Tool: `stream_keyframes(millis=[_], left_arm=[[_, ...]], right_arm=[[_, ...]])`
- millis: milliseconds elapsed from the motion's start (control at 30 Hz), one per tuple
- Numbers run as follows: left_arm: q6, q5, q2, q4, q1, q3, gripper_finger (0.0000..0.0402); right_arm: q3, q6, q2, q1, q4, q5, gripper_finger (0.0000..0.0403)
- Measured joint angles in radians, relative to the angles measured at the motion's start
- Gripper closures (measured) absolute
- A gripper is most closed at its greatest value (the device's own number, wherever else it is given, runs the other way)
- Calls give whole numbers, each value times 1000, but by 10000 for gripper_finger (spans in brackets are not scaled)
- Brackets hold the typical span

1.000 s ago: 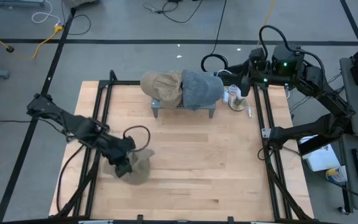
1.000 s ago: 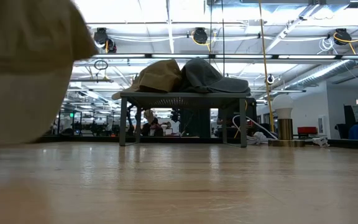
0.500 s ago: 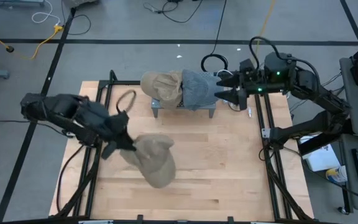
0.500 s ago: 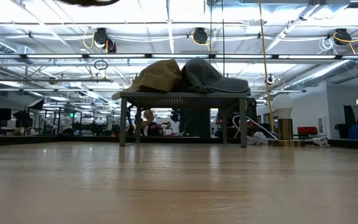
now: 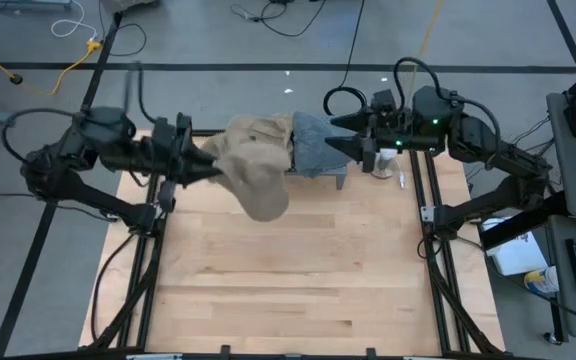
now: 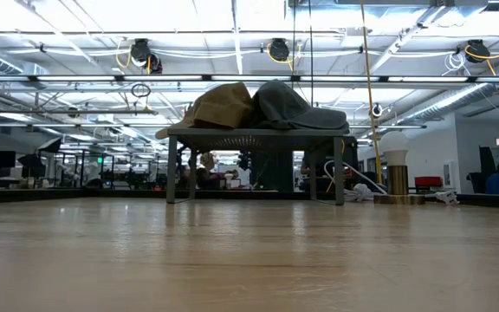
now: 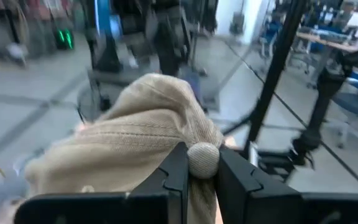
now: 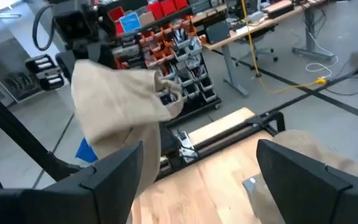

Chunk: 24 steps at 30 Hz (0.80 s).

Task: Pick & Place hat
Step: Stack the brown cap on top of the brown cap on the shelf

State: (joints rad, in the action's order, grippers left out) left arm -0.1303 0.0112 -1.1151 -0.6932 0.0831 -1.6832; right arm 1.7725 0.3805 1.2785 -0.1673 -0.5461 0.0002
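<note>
Nearest you, the left gripper [image 7: 202, 171] is clamped on the crown button of the tan hat [image 5: 253, 170], which hangs clear of the table [image 5: 298, 270], its long axis drooping from the claw towards the table's middle. Just beyond it stands the rack [image 6: 256, 137] at the far edge, already bearing a second tan hat [image 6: 219, 106] and a grey hat [image 6: 291, 106]; your carried hat lies beside that rack's left end, so the left arm is the nearer. Farther right, the right gripper [image 5: 340, 133] hovers by the grey hat, fingers apart, holding nothing
</note>
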Motion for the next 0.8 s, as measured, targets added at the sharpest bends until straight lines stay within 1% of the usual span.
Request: stream_keyframes(millis=[200,333,400,433,567,700,800], left_arm=[[101,-6,-5,104,-64,-2,352],[149,-8,-26,166,-103,-1,352],[167,-9,-43,207,-123,-2,352],[171,-9,-49,209,-133,-2,352],[171,-9,-84,244,-164,-1,352],[170,-2,-114,269,-193,0,352],[155,0,-135,299,-214,0,352]], right_arm=[[0,0,61,17,33,-11,98],[0,8,112,19,69,-144,99],[0,27,132,21,84,-194,99],[0,34,141,23,89,-212,99],[0,26,161,34,93,-222,99],[0,26,177,50,114,-289,99],[0,24,181,66,108,-282,99]])
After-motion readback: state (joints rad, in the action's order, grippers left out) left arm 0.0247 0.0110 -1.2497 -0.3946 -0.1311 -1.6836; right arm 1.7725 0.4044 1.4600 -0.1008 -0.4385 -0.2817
